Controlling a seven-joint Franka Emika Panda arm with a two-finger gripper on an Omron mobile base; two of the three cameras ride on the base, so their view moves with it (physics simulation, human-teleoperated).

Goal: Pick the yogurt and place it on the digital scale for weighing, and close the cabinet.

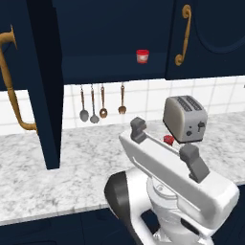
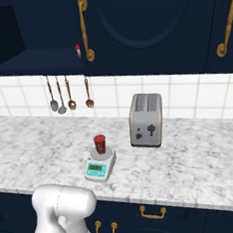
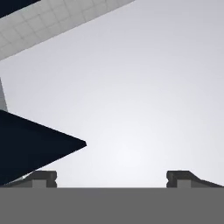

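Yogurt (image 2: pixel 100 142) sits on the digital scale (image 2: pixel 100 165) by the counter's front edge; gripper (image 3: pixel 112 178) wide, empty. Swinging for the open cabinet door (image 1: pixel 40 86) risks clipping the yogurt.

One tall dark-red tapered yogurt cup (image 2: pixel 100 142) stands on one small white digital scale with a teal front panel (image 2: pixel 100 166), on the marbled grey surface (image 2: pixel 203 166) beyond the pincer (image 1: pixel 165 150). One silver two-slot toaster (image 2: pixel 146 120) sits past the pincer. One short red-lidded white cup (image 1: pixel 142 56) rests on the cabinet shelf above the pincer. Four hanging utensils (image 1: pixel 101 103) line the tiled wall. One navy cabinet door (image 1: pixel 33 81) stands open, left of the pincer.
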